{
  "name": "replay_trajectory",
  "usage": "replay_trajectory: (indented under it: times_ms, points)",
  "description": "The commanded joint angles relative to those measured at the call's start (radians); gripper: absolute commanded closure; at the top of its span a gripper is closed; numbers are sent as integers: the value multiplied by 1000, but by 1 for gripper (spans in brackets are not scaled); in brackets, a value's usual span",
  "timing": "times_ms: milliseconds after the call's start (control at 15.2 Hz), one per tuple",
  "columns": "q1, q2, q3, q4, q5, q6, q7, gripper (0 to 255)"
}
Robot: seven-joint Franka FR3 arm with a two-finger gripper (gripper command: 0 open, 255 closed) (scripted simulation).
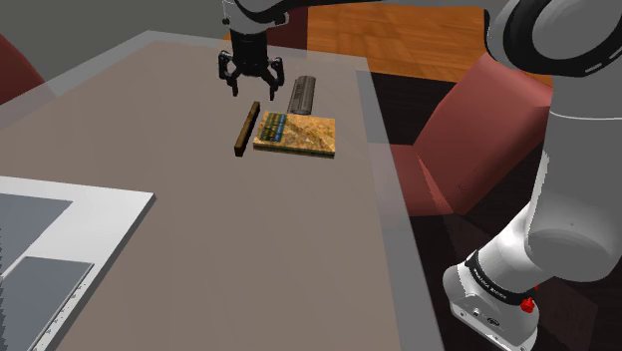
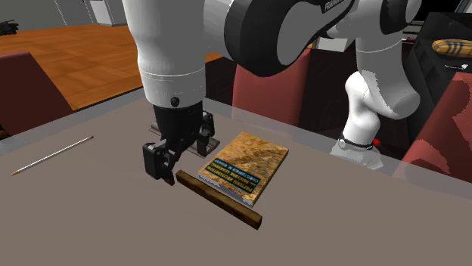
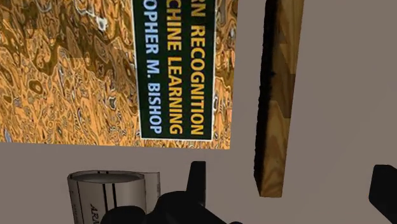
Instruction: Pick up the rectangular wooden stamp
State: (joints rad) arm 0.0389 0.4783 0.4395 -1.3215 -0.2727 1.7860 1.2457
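Gripper hovers over the far end of the stamp, fingers apart and holding nothing.

On the table the stamp, a long wooden bar, lies flat just beside the book, with a narrow strip of bare table between them. In the wrist view its end sits between the fingers, off-centre and untouched. The grasp would likely go best if the hand centres on the bar, shifts toward its middle so it won't tip, and drops straight down. One finger must land in the gap, not on the book. Beyond the book a grey rolled-up paper lies on its side; I cannot tell its contents.
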Motion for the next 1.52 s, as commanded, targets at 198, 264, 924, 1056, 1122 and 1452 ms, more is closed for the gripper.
replay_trajectory:
  times_ms: [198, 264, 924, 1056, 1122, 1452]
  points:
    - [-6, 6, -4, -59, -5, 64, 11, 0]
    - [-7, 7, -4, -66, -6, 72, 12, 0]
    - [-7, 8, -5, -69, -7, 76, 13, 255]
    - [-7, 7, -4, -66, -6, 72, 12, 255]
    - [-6, 5, -3, -55, -5, 59, 10, 255]
    - [1, 3, -1, 10, -1, -6, 2, 255]
